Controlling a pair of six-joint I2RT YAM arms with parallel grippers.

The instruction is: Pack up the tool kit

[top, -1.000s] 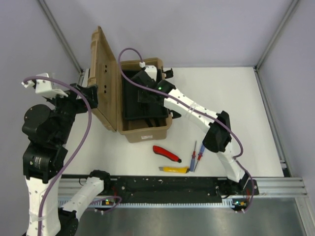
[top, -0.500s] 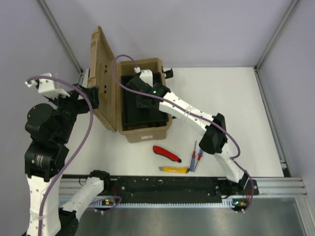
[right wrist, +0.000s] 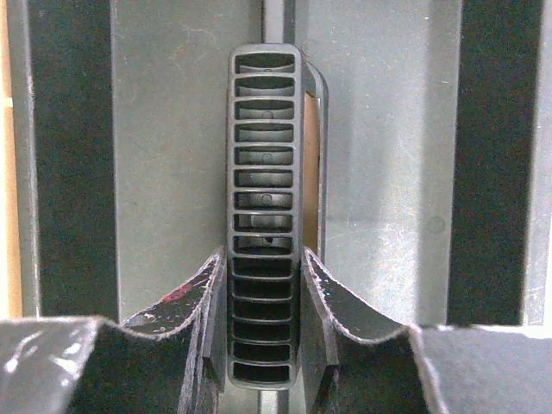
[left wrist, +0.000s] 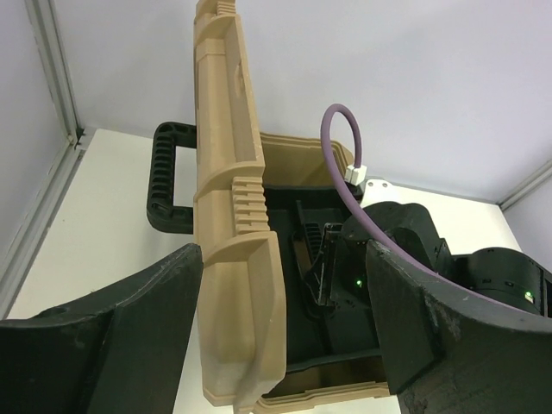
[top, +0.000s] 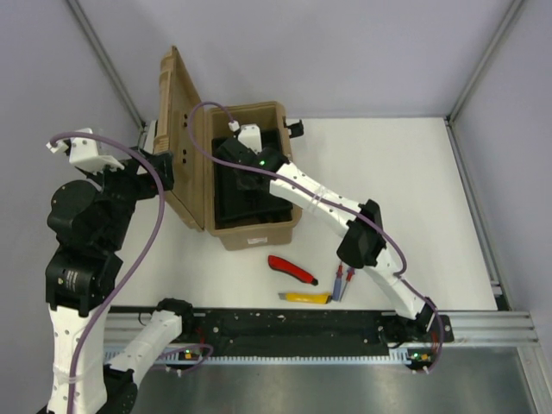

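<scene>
Lying nearest on the tabletop (top: 414, 190) are the yellow utility knife (top: 306, 297), the red utility knife (top: 291, 269) and, just right of them, the screwdrivers (top: 340, 279), partly under the right arm's elbow. Beyond them stands the toolbox (top: 259, 233), its lid (top: 181, 138) raised on the left side. The right tool (right wrist: 265, 332) reaches inside, clamped on the ribbed handle (right wrist: 265, 155) of the black tray (top: 246, 203). The left tool (left wrist: 285, 285) is spread wide, one finger on either side of the lid's edge.
</scene>
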